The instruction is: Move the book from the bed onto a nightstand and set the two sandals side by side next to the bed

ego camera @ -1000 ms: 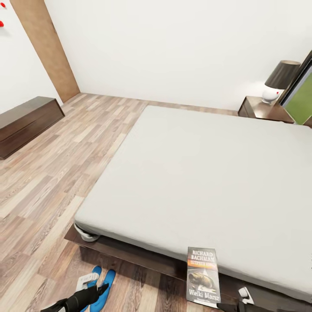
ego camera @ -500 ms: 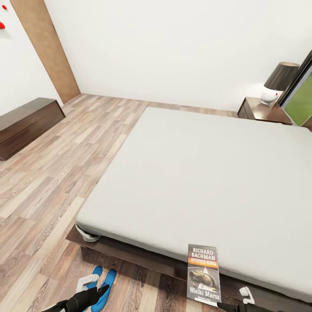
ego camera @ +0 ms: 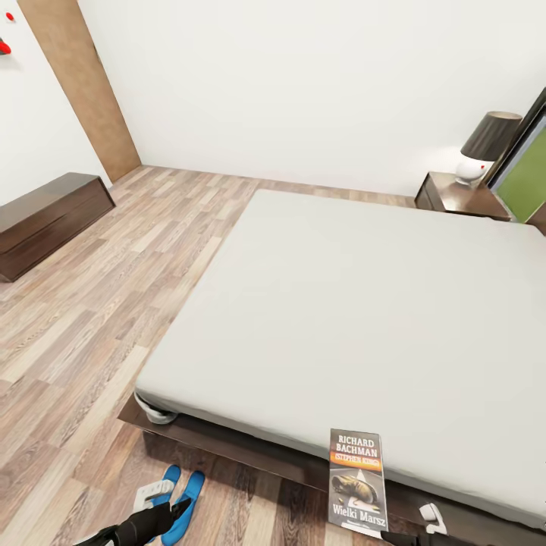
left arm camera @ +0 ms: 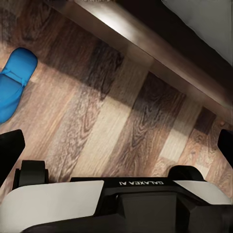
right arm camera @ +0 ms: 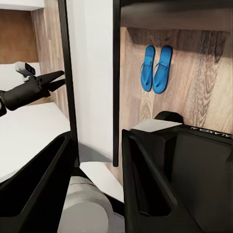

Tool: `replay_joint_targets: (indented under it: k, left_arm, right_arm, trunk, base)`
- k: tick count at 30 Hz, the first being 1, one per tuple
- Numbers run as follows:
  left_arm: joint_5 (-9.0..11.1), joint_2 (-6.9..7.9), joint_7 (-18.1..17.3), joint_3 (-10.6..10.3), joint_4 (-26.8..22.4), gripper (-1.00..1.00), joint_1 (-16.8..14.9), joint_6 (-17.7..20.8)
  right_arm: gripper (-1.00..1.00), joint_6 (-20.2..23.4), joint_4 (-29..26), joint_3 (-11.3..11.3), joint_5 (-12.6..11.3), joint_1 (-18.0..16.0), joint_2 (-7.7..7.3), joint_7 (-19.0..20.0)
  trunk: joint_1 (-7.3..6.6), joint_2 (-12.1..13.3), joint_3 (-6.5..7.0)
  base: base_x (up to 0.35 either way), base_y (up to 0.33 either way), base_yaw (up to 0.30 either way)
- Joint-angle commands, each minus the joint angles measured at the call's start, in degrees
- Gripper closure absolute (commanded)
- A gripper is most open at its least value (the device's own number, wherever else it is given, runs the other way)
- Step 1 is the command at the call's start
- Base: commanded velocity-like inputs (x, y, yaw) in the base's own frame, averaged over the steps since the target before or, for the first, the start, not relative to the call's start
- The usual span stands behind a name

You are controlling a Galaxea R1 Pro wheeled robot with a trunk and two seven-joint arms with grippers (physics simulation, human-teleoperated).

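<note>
We hold the book (ego camera: 357,482) upright over the bed's (ego camera: 364,303) near edge, our right gripper's (right arm camera: 94,145) jaws clamped on it edge-on, and should carry it level across to the nightstand (ego camera: 455,194), setting it down clear of the lamp (ego camera: 485,148). Our left gripper (left arm camera: 116,145) hangs with jaws apart over the floor (ego camera: 91,303). The two sandals (right arm camera: 156,68) lie side by side beside the bed; only the wide mattress separates us from the nightstand.
</note>
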Motion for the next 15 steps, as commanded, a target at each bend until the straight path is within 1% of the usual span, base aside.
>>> replay_joint_targets:
  k: [1, 10, 15]
  left_arm:
    - [-0.15, 0.02, -0.13, 0.11, 0.08, -1.0, -0.04, -0.28]
    - [-0.15, 0.02, -0.21, 0.11, 0.08, -1.0, -0.04, -0.28]
    - [-0.15, 0.02, -0.21, 0.11, 0.08, -1.0, -0.04, -0.28]
  right_arm:
    - [1.0, 0.6, 0.24, 0.34, -0.61, -0.03, -0.06, 0.0]
    - [1.0, 0.69, 0.74, -0.13, -0.68, -0.03, -0.06, -0.31]
    - [1.0, 0.8, 0.69, 0.06, -0.84, -0.03, -0.06, 0.18]
  trunk:
    - [-0.22, 0.39, 0.15]
    - [-2.2, 4.0, 1.76]
    - [-3.3, 6.0, 2.66]
  base:
    - [0.0, 0.0, 0.0]
    - [0.0, 0.0, 0.0]
    - [0.0, 0.0, 0.0]
